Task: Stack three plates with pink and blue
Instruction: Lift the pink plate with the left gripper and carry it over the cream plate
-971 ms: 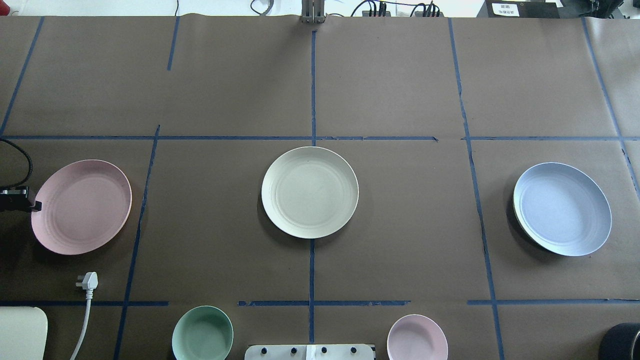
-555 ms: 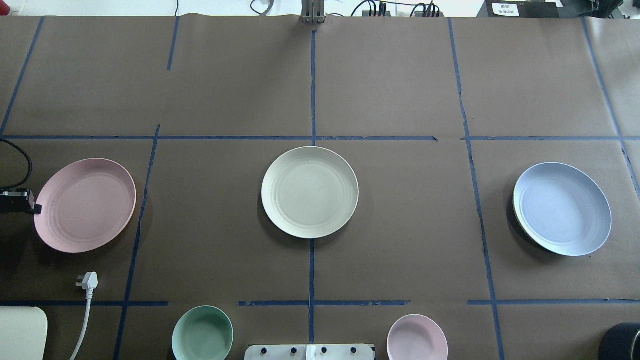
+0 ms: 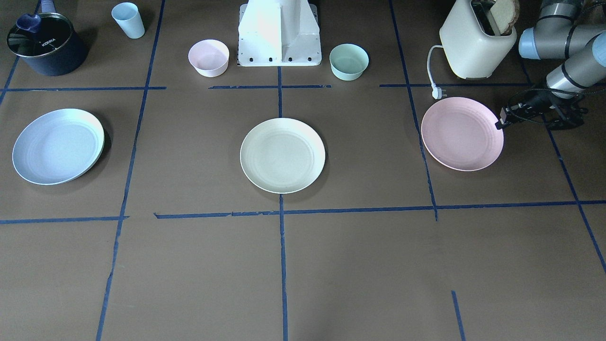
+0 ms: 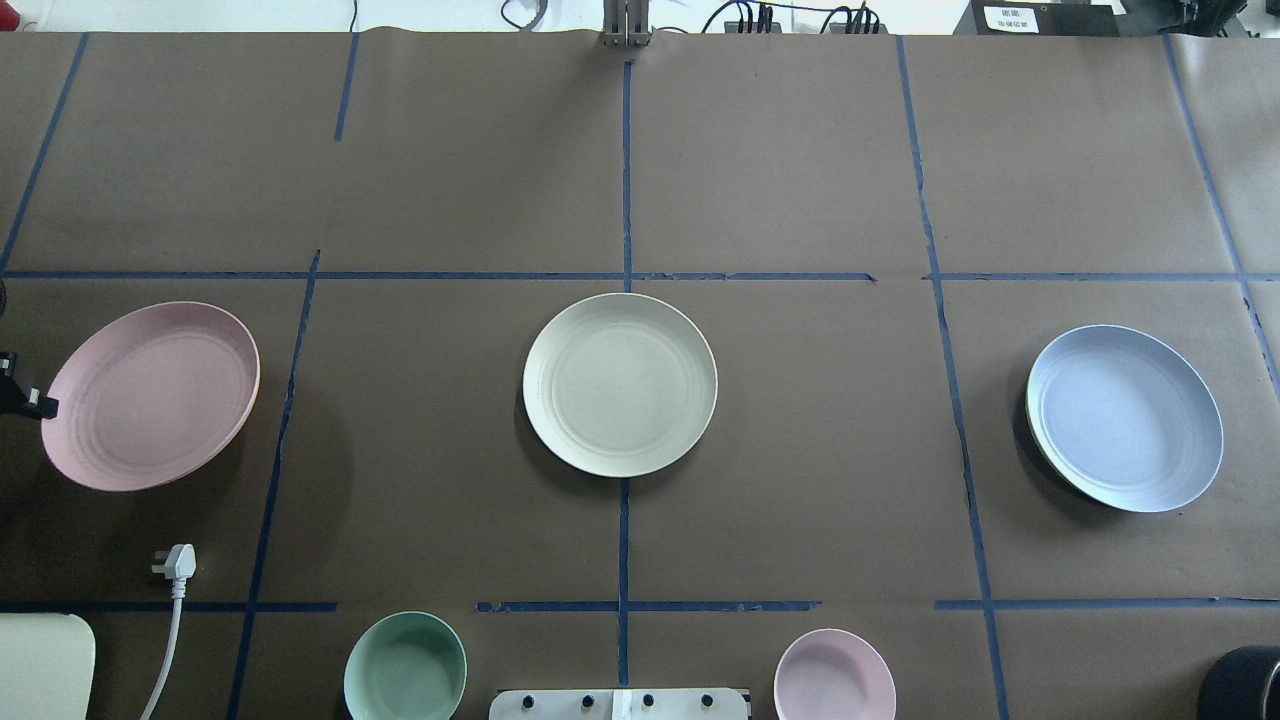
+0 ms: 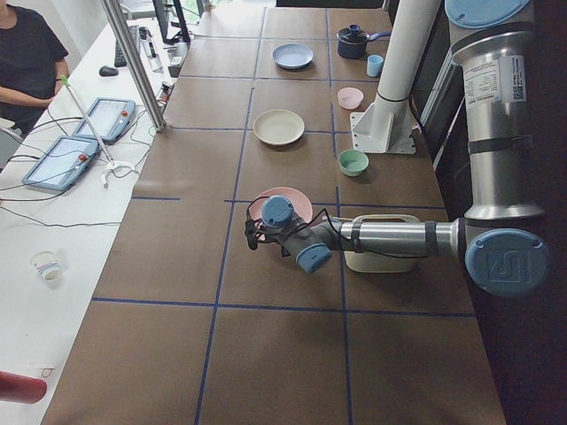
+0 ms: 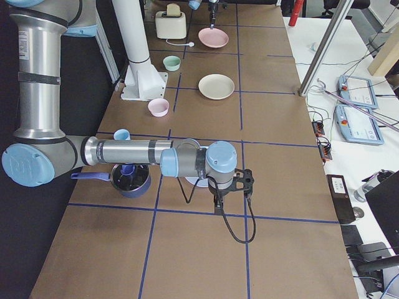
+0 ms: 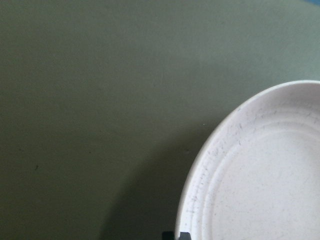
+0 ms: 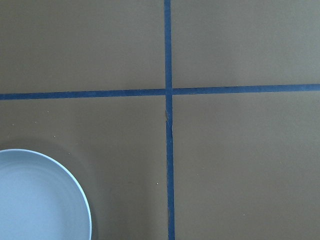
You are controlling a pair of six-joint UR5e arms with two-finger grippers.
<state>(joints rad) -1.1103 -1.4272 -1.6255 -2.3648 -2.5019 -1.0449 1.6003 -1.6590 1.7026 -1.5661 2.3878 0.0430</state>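
Note:
The pale pink plate (image 4: 150,395) hangs tilted above the table at the left, casting a wide shadow. My left gripper (image 4: 38,403) is shut on its left rim; it also shows in the front view (image 3: 499,124) beside the pink plate (image 3: 461,133). The left wrist view shows the plate's rim (image 7: 260,175) close up. The cream plate (image 4: 620,384) lies flat at the centre. The pale blue plate (image 4: 1125,418) lies at the right and shows in the right wrist view (image 8: 40,200). My right gripper (image 6: 218,205) shows only in the exterior right view; it is open.
A cream toaster (image 3: 476,42) with its white plug (image 4: 175,562) stands near the pink plate. A mint-green bowl (image 4: 405,667) and a small pink bowl (image 4: 835,675) flank the robot base (image 3: 279,33). A dark pot (image 3: 45,45) and a blue cup (image 3: 129,20) stand near the blue plate.
The pink plate has risen and shifted left and a little farther away with my left gripper on its rim; its shadow has spread. The cream and blue plates have not moved.

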